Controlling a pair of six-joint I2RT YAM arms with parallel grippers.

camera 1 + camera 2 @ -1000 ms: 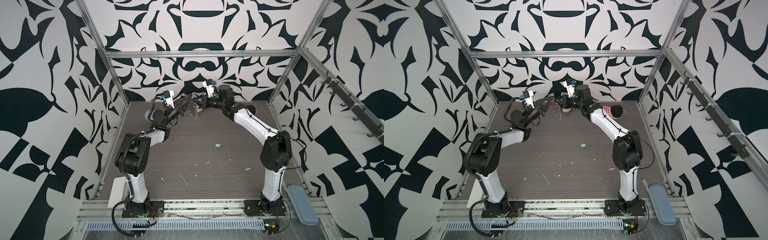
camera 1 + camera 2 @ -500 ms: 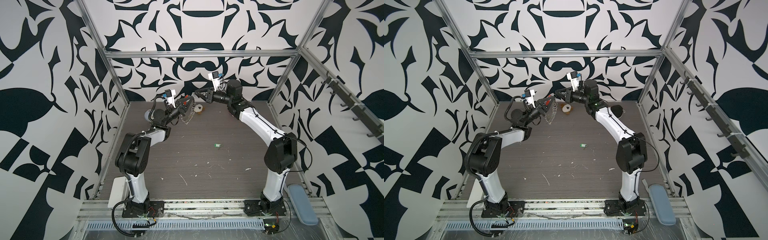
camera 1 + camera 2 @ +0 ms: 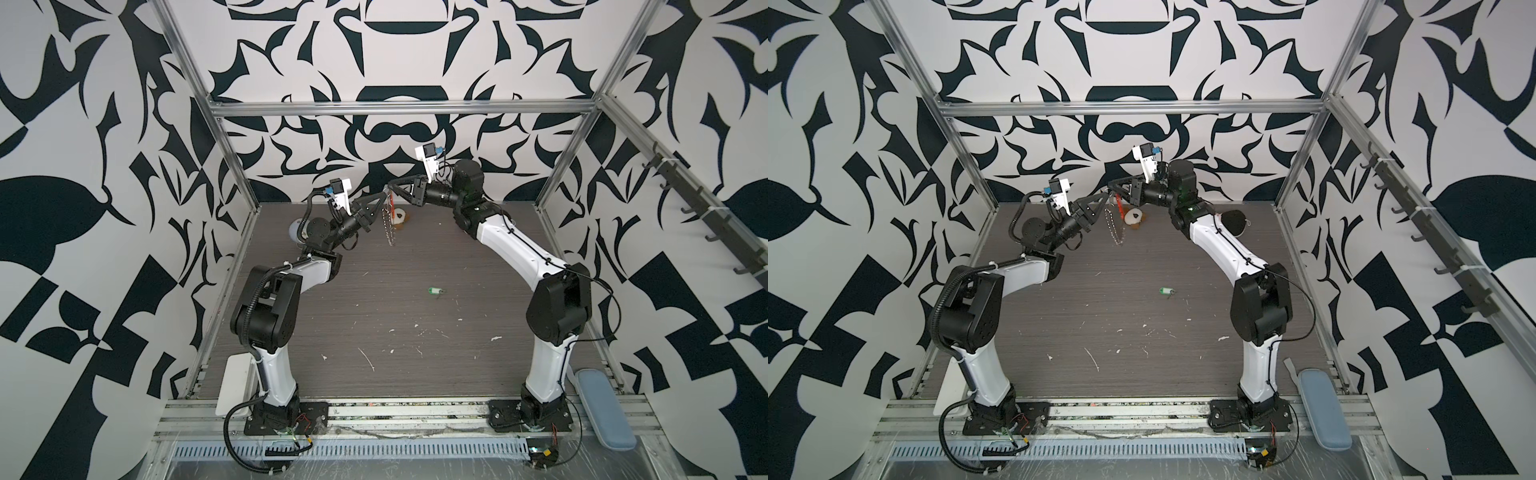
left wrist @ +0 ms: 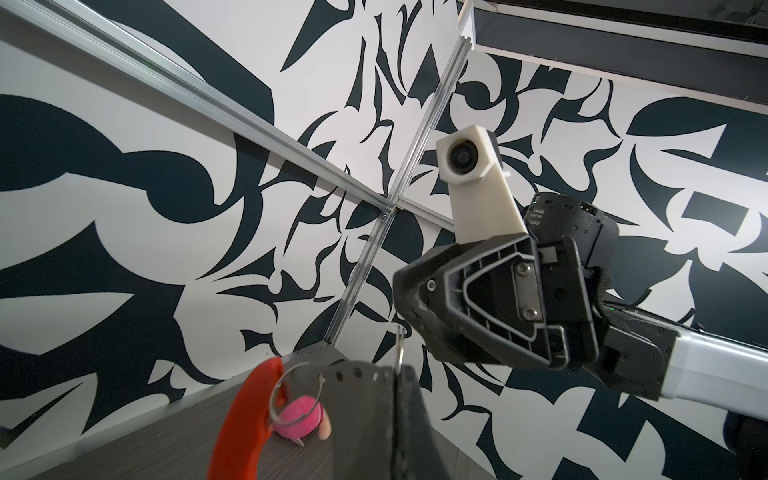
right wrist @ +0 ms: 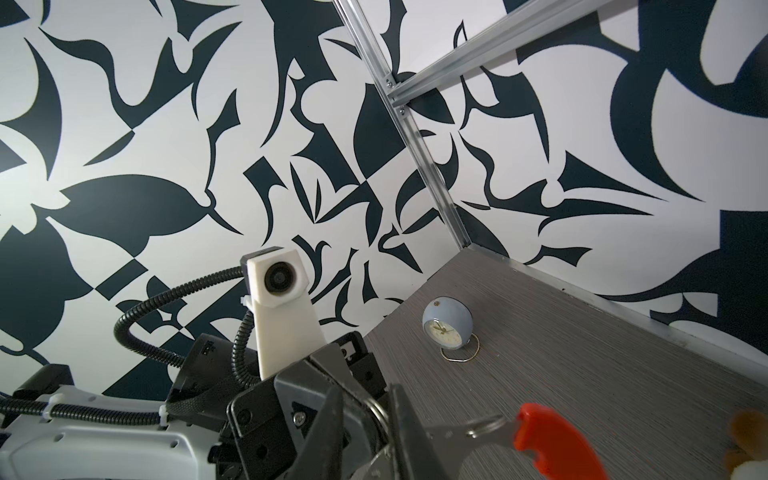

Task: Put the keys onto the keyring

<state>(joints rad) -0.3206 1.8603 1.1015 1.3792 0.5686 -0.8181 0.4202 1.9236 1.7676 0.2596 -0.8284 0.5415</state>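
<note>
The grey worktop [image 3: 374,332] fills the middle of both top views. My left arm [image 3: 270,316] stands at the left of the frame and my right arm [image 3: 515,245] at the right. They arch inward to meet in the upper middle, raised above the worktop. There my left claw [image 3: 383,194] is clamped shut on the top of the keyring [image 3: 389,224], whose silver chain hangs straight down below it. My right claw [image 3: 392,190] has its tips at the same spot. Its jaws look only slightly apart around a metal ring, though I cannot tell whether they pinch it. The keys [image 3: 434,290], a small green tag, lie on the worktop right of centre, well apart from both claws.
</note>
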